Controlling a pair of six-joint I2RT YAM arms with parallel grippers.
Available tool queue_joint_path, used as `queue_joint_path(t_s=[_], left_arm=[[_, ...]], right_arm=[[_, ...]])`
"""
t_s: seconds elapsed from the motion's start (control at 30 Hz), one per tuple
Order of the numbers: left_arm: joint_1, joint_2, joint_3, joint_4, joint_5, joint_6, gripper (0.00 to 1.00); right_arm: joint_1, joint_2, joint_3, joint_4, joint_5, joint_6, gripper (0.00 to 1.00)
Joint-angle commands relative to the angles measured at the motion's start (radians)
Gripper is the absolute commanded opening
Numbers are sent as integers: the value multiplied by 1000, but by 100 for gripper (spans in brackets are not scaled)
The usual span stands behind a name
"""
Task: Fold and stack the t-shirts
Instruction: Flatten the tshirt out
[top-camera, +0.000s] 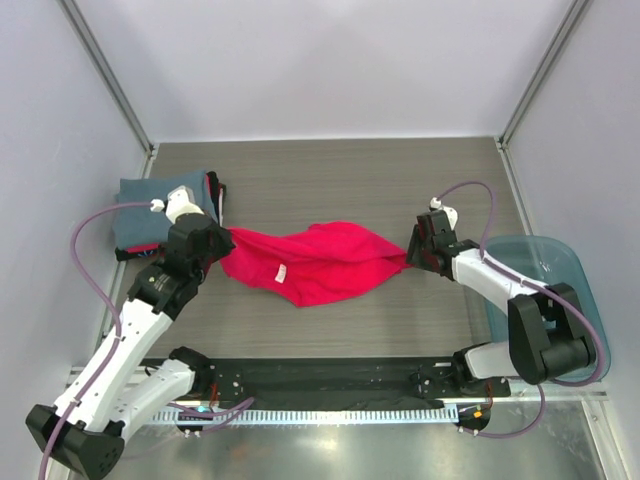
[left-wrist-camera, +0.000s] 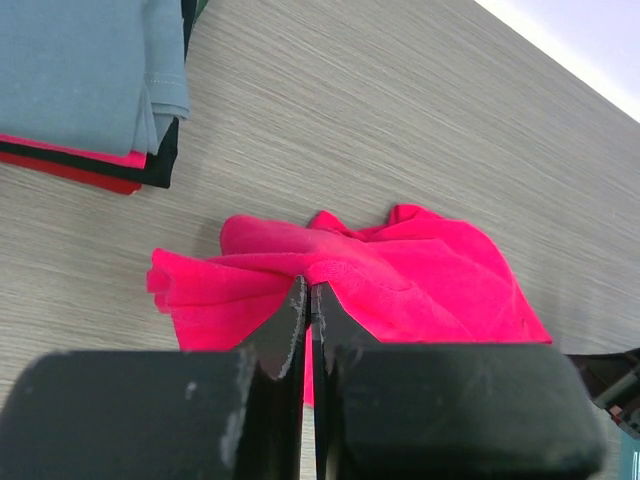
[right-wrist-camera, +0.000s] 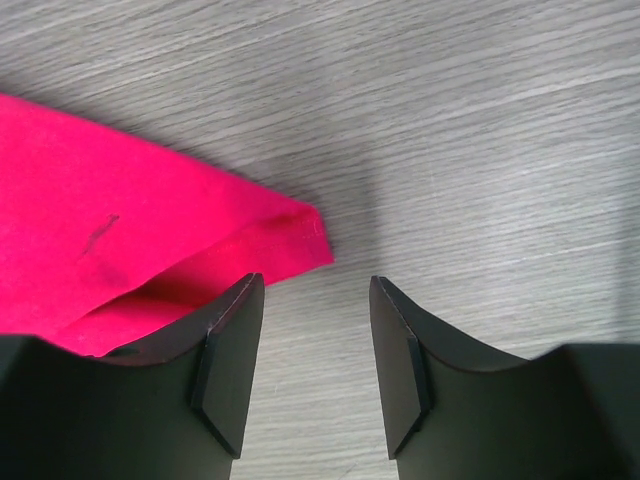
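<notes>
A bright red-pink t-shirt (top-camera: 315, 260) lies crumpled across the table's middle, its small white label (top-camera: 281, 273) facing up. My left gripper (top-camera: 212, 240) is shut on the shirt's left end; in the left wrist view the fingertips (left-wrist-camera: 300, 298) pinch a fold of the cloth (left-wrist-camera: 420, 280). My right gripper (top-camera: 412, 250) is open at the shirt's right end, holding nothing. In the right wrist view the shirt's hemmed corner (right-wrist-camera: 290, 240) lies flat just ahead of the left finger (right-wrist-camera: 235, 350). A stack of folded tees, slate blue-grey on top (top-camera: 150, 205), sits at the back left (left-wrist-camera: 80, 70).
A translucent teal tub (top-camera: 555, 285) stands at the right edge beside the right arm. Metal frame posts rise at the back corners. The stack shows red and dark layers (left-wrist-camera: 110, 170) under the blue-grey tee. A black strip runs along the near edge (top-camera: 320, 375).
</notes>
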Motion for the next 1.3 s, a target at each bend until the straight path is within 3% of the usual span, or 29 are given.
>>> queue_joint_path(t_s=[0.0, 0.5, 0.63, 0.7, 0.8, 0.93, 1.13, 1.27], left_arm=[[6, -27, 2, 51, -39, -13, 0], [6, -38, -9, 59, -14, -13, 0], [5, -38, -9, 56, -14, -8, 0], [6, -41, -11, 56, -16, -7, 0], [6, -39, -14, 56, -17, -7, 0], [4, -36, -18, 60, -23, -4, 0], [4, 33, -8, 97, 7, -21, 0], [6, 77, 28, 100, 23, -28, 0]], right_arm=[[23, 39, 51, 14, 70, 10, 52], [52, 189, 76, 64, 52, 23, 50], [55, 188, 59, 75, 41, 22, 29], [55, 191, 62, 75, 38, 19, 25], [55, 188, 71, 77, 40, 10, 2], [53, 114, 91, 71, 108, 11, 1], [-57, -31, 275, -18, 106, 26, 1], [-155, -92, 509, -113, 49, 20, 1]])
